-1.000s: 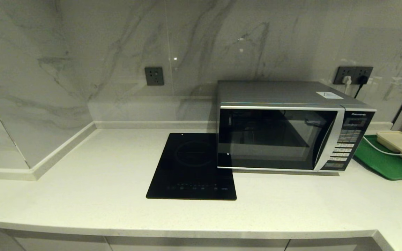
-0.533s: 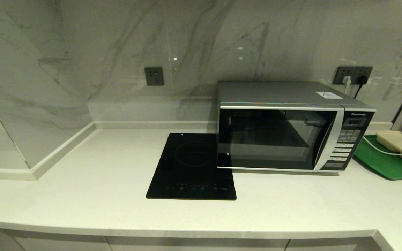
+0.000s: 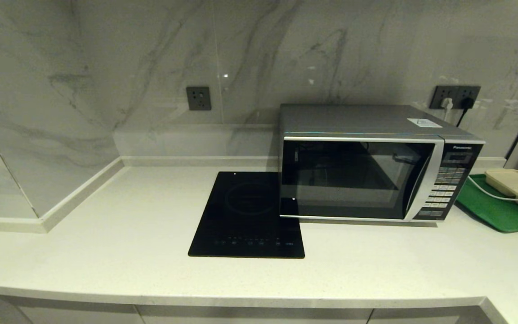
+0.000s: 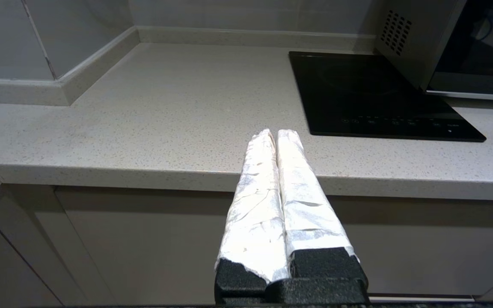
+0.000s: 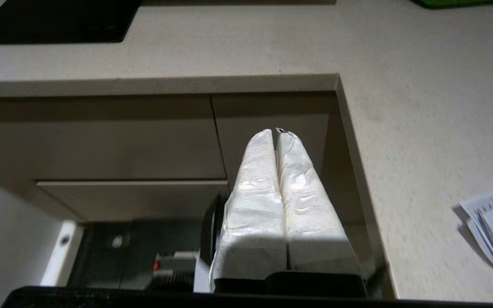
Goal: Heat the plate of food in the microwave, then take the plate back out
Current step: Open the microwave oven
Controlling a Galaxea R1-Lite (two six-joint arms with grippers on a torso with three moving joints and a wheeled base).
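The silver microwave point(image 3: 367, 166) stands on the pale counter at the right, its dark glass door closed; a corner of it shows in the left wrist view point(image 4: 456, 47). The plate of food is out of view in every frame. My left gripper point(image 4: 275, 133) hangs shut and empty in front of the counter's edge, left of the black cooktop. My right gripper point(image 5: 275, 132) is also shut and empty, low down before the cabinet fronts near the counter's inner corner. Neither arm shows in the head view.
A flat black induction cooktop point(image 3: 247, 216) lies just left of the microwave, partly under its corner. A green tray point(image 3: 493, 207) with a beige lidded box point(image 3: 517, 186) sits at the far right. Loose papers point(image 5: 492, 218) lie on the counter's side wing.
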